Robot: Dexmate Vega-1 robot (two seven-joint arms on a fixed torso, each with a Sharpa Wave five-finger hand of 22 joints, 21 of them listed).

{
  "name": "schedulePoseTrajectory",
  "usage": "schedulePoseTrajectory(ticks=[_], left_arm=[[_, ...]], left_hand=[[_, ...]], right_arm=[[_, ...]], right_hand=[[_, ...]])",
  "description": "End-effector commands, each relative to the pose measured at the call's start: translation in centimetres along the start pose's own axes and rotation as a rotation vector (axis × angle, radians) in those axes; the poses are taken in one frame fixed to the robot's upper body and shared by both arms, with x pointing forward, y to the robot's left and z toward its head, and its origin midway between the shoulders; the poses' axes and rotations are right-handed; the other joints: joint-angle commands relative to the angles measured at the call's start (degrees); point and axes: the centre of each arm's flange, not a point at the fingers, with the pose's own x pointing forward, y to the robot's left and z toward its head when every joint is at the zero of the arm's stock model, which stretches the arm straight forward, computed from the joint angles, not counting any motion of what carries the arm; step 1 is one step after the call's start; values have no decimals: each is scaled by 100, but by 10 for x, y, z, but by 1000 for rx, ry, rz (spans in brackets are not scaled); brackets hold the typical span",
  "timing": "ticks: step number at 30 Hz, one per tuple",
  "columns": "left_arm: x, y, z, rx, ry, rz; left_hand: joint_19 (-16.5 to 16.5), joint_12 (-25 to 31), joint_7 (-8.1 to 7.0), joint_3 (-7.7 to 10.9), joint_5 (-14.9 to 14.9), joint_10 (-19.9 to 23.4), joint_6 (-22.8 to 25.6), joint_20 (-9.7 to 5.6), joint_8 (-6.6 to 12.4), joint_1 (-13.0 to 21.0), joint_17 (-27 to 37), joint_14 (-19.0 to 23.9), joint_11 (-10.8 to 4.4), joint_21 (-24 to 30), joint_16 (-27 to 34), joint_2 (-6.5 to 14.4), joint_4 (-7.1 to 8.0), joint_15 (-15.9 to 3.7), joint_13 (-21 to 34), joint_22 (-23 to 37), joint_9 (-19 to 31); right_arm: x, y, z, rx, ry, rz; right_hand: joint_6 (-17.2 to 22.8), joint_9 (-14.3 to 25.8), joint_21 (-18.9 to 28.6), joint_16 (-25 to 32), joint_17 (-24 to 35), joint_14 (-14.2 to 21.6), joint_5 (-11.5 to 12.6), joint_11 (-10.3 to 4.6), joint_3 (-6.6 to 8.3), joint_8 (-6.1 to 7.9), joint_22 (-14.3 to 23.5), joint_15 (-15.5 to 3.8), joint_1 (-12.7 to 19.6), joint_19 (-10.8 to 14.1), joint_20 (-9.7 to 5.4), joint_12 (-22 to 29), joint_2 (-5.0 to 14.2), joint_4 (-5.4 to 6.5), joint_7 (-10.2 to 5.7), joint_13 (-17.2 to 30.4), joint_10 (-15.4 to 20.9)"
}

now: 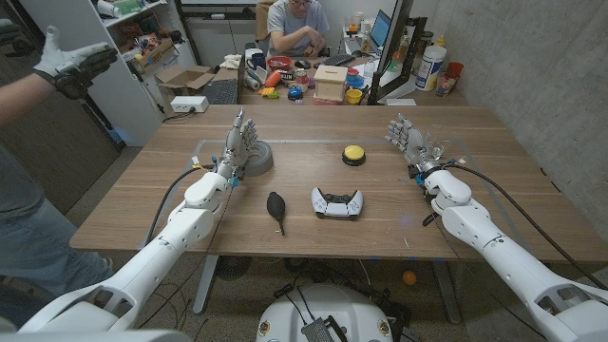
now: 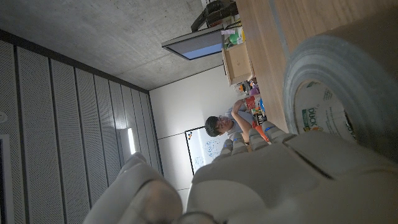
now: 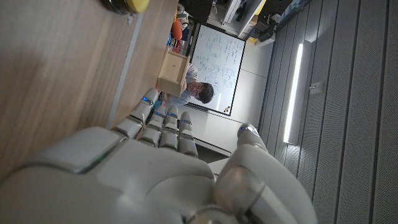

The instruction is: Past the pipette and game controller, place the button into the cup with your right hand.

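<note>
On the wooden table (image 1: 313,237) both hands stood raised with their fingers pointing forward and side by side, and neither held anything. The right hand (image 1: 414,141) stood near the table's right side, well apart from the yellow button (image 1: 353,153), which sat on its dark base toward the far middle of the table, untouched. In the right wrist view the fingers (image 3: 163,121) reached out side by side, loosely extended, with the edge of the button (image 3: 127,5) visible beyond them on the wood. The left hand (image 1: 239,144) stood just beside a grey roll of tape (image 1: 258,158), its fingers open and close against the roll; whether they touched it could not be told. The left wrist view showed the tape (image 2: 342,93) looming right past the hand's knuckles. The black pipette (image 1: 276,208) lay on the near side of the table, left of the white game controller (image 1: 337,201), the two near each other but apart.
</note>
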Motion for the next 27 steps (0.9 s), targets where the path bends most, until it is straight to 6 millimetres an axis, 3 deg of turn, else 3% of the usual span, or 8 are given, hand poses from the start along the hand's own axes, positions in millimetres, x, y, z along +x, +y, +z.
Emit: schedulePoseTrajectory(ticks=[1, 13, 27], left_arm=[[-4, -2, 2, -24, -5, 15], [-3, -4, 0, -31, 4, 12], [1, -10, 4, -19, 13, -13]], left_hand=[[-34, 31, 5, 9, 43, -37, -86, 9, 34, 4, 13, -34, -13, 23, 27, -48, -5, -10, 9, 28, 25], [-6, 48, -7, -43, 73, 1, -25, 27, 59, 11, 12, -16, -18, 8, 32, -24, -22, -8, 9, 29, 25], [17, 64, -28, -103, 109, 42, 41, 25, 82, 19, 12, 19, -25, -13, 42, 0, -37, -10, 9, 31, 25]], right_arm=[[-3, 2, -6, -10, 30, 17], [-6, 4, -8, -5, 24, 6], [-14, 7, 12, -95, -27, 15]], right_hand=[[78, 12, 27, 40, 19, 75, 38, 2, 33, 29, 8, -5, 38, 49, -120, 19, 5, -2, -4, 7, 52], [117, 13, 3, 25, 16, 98, 39, -4, 48, 30, 10, -8, 60, 71, -107, 24, 36, -14, -20, 7, 94], [137, 14, -21, 8, -4, 173, 37, -17, 72, 18, 11, -12, 173, 141, -94, 31, 28, -98, -13, 7, 163]])
